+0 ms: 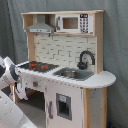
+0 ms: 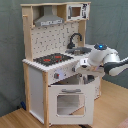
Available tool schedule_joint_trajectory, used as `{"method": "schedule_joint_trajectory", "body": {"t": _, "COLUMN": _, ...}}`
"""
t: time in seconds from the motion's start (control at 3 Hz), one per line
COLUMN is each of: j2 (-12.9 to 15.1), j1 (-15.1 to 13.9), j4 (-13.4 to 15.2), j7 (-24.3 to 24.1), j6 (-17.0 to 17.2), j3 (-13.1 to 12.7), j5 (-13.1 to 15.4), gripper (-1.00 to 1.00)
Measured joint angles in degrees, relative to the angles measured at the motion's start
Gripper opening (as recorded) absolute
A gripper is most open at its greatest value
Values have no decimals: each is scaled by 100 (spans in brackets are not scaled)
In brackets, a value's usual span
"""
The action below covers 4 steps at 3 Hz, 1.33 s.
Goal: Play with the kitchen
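The kitchen [image 1: 65, 55] is a tall light-wood and white toy unit that fills the middle of both exterior views. It has a black-and-red stovetop [image 2: 52, 59], a sink [image 1: 70, 74] with a black faucet [image 1: 86, 57], and a grey hood [image 2: 49, 20]. Its windowed oven door [image 2: 70, 102] sits below the stovetop. My gripper [image 2: 86, 70] hovers at the counter's front edge, just above the oven door. In the first exterior view the gripper [image 1: 21, 91] is at the left edge, beside the stove end.
A toy microwave [image 1: 72, 22] sits on the top shelf, right of the hood. A lower cabinet door [image 1: 62, 106] with a dark panel is under the sink. A grey curtain [image 1: 117, 50] hangs behind the kitchen. The floor [image 2: 15, 120] is wood-coloured.
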<state>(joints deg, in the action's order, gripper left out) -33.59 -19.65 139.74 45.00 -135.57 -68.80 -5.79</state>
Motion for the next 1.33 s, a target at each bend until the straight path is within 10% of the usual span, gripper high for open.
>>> {"method": "schedule_joint_trajectory", "body": {"t": 0.67, "j2": 868, "j1": -246, "j4": -47, "j7": 375, "j6": -144, "j3": 3, "j5": 0, "gripper": 100}}
{"method": "schedule_joint_trajectory", "body": {"t": 1.0, "j2": 889, "j1": -255, "j4": -58, "j7": 388, "j6": -144, "j3": 3, "j5": 0, "gripper": -100}}
{"method": "schedule_joint_trajectory", "body": {"t": 1.33, "j2": 993, "j1": -301, "j4": -101, "j7": 445, "j6": -144, "j3": 4, "j5": 0, "gripper": -100}}
